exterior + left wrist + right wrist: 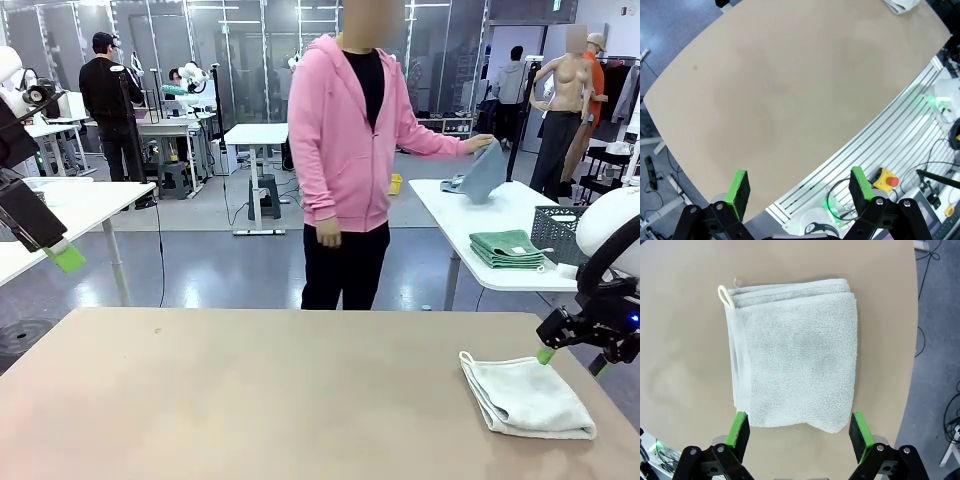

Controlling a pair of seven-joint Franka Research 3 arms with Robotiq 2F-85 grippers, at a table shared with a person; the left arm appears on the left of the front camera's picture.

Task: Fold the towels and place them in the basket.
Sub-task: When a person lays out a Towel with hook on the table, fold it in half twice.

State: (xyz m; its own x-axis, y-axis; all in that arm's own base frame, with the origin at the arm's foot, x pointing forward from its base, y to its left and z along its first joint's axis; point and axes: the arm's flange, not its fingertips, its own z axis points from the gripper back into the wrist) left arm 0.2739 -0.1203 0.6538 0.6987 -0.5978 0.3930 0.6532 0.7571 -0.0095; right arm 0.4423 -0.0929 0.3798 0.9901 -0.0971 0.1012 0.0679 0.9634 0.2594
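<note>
A folded off-white towel [527, 395] lies on the tan table [250, 400] near its right edge. My right gripper [571, 359] hovers open just above the towel's far right side. In the right wrist view the towel [795, 355] lies flat below the open gripper [800, 432], with a small loop at one corner. My left gripper [64, 257] hangs open and raised off the table's left side; the left wrist view shows this gripper [800, 187] above the table's near edge. A person in a pink hoodie holds a blue-grey towel [485, 170]. The basket [558, 232] stands on the white table behind.
Folded dark green cloths [507, 247] lie beside the basket on the white table [480, 215] at the back right. The person stands between the two tables. A red stop button [887, 180] and cables sit below the near table edge.
</note>
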